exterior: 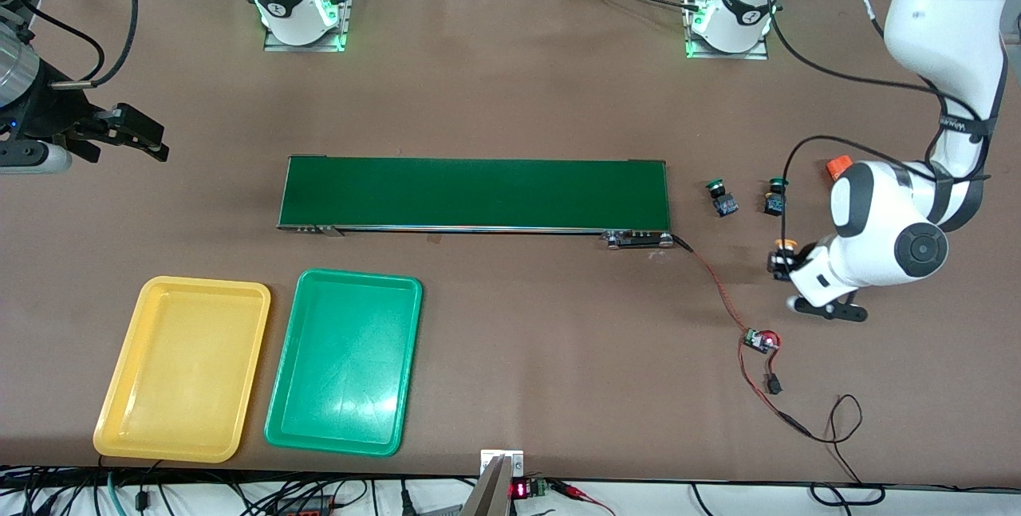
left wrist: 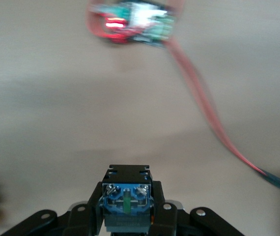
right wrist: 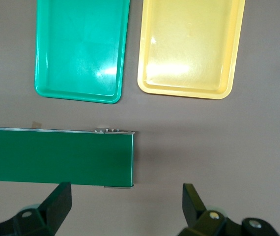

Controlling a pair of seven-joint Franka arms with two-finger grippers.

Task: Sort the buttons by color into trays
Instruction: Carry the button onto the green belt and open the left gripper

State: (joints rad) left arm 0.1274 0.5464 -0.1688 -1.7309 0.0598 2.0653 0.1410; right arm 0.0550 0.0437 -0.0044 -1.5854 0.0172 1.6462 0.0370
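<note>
Left gripper [exterior: 786, 261]: gripping a yellow button [exterior: 784, 248], readying it for sorting.
Right gripper [exterior: 128, 133]: waiting, fingers apart, over bare table.

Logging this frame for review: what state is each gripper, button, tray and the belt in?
left gripper: shut on yellow-capped button, low at the left arm's end
right gripper: open, empty, over bare table
two green-capped buttons: loose on the table
yellow tray: empty
green tray: empty
conveyor belt: bare
</note>
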